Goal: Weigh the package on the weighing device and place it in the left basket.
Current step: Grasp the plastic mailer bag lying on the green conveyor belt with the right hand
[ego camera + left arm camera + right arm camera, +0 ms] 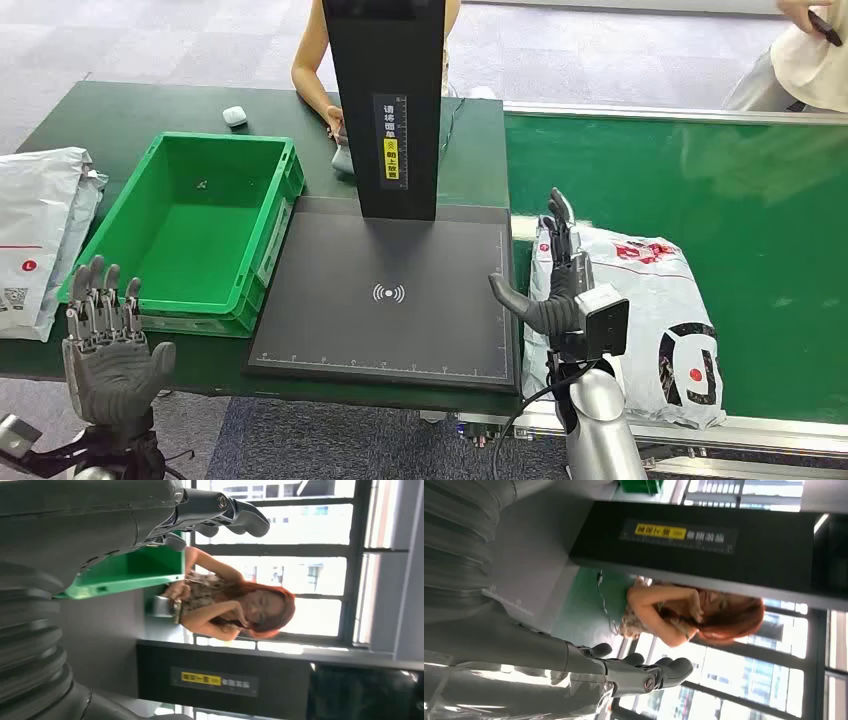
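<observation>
A white plastic package (660,320) with red and black print lies on the green conveyor belt (740,200), at the right of the weighing device (390,295), a flat black plate with a tall black post (385,100). My right hand (555,285) hovers open over the package's left edge, fingers straight and thumb out toward the plate; its fingers (644,672) hold nothing. The green basket (195,225) stands empty at the left of the plate. My left hand (105,345) is raised open in front of the basket, its fingers (220,510) spread.
Another white package (40,230) lies at the table's far left edge. A person (320,60) sits behind the post with a hand near a grey device (343,155); a small white object (234,116) rests beside the basket. A second person (800,60) stands at the far right.
</observation>
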